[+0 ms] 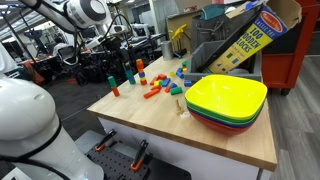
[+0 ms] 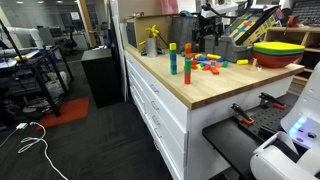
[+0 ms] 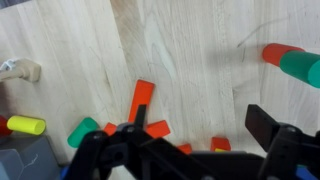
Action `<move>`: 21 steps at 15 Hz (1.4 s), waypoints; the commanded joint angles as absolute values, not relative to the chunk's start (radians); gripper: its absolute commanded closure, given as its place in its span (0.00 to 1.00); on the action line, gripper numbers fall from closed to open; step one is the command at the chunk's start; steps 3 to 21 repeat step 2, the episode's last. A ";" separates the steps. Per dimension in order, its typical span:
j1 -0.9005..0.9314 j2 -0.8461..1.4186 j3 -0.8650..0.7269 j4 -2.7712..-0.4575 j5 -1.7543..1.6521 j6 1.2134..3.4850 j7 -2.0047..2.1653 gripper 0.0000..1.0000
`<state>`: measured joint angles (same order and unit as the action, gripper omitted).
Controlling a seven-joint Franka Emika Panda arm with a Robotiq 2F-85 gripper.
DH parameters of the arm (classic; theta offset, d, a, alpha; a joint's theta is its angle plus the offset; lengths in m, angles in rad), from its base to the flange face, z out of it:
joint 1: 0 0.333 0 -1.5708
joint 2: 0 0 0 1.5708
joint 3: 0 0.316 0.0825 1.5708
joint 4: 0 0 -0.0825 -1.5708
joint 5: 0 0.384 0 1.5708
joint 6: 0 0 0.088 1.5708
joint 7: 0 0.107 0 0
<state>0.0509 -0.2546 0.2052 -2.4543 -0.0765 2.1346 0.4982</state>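
**Gripper** (image 3: 200,145) – Robotiq two-finger unit, jaws spread wide with nothing between them. In the wrist view both black fingers (image 3: 125,145) hang above the wooden surface (image 3: 200,40), apart from every block.

**Long orange block** (image 3: 140,100) – the piece nearest the gripper. It lies flat and at a slant on the surface, with its lower end just ahead of the tip of one finger. It sits among the scattered blocks around the middle of the surface, away from every edge.

**Short orange block** (image 3: 157,128) – flat, just beside the lower end of the long one.

**Green block** (image 3: 83,130) – flat, near the two orange pieces on the side away from the open gap.

**Yellow cylinder** (image 3: 27,125) – on its side, beyond the green block.

**Orange cylinder** (image 3: 278,52) and **green cylinder** (image 3: 303,68) – touching end to end. In an exterior view they stand as a short column, green on top, toward a long edge of the surface.

**Block tower** (image 1: 139,70) – upright, several colours, near a long edge of the surface in both exterior views.

**Stack of bowls** (image 1: 227,100) – nested with yellow uppermost, at one end of the surface close to a corner and not far from the blocks.

**Blocks box** (image 1: 250,35) – tilted, behind the bowls at the far edge.
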 commanded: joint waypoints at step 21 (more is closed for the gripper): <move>0.058 -0.254 0.198 -2.453 -0.078 2.133 0.499 0.00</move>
